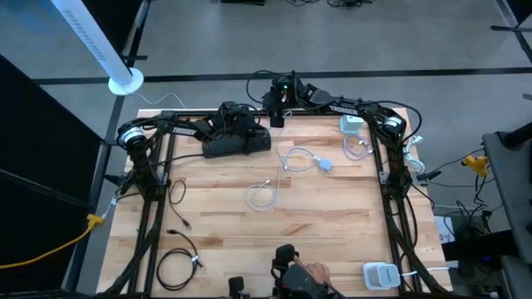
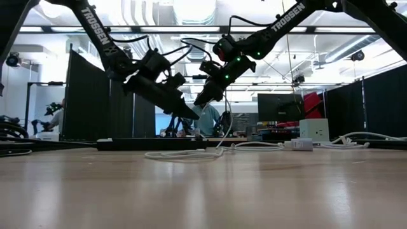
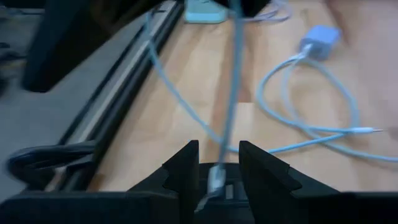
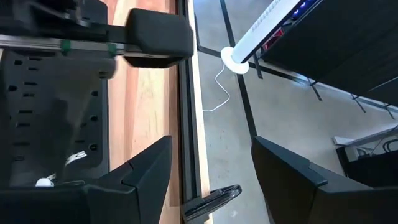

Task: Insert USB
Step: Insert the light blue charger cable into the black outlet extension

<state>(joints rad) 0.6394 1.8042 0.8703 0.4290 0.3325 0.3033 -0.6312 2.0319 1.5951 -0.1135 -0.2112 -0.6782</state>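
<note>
My left end effector (image 3: 217, 171) pinches the cable (image 3: 233, 93) plug just above the power strip (image 1: 237, 145), plug pointing down; my right end effector (image 4: 211, 168) hangs open beside it.

You are working in a robotics lab or test bay, not a home. The wooden table (image 1: 316, 224) sits on a bare grey floor (image 1: 399, 50) marked with dark lines, and black partition panels (image 2: 86, 95) wall off the bay. Beyond the table's far edge you see a ceiling of fluorescent strip lights (image 2: 159, 28) and exposed ducting, a bench crowded with monitors (image 2: 275, 107) and equipment, and a person (image 2: 58, 116) seated at the far left.
</note>
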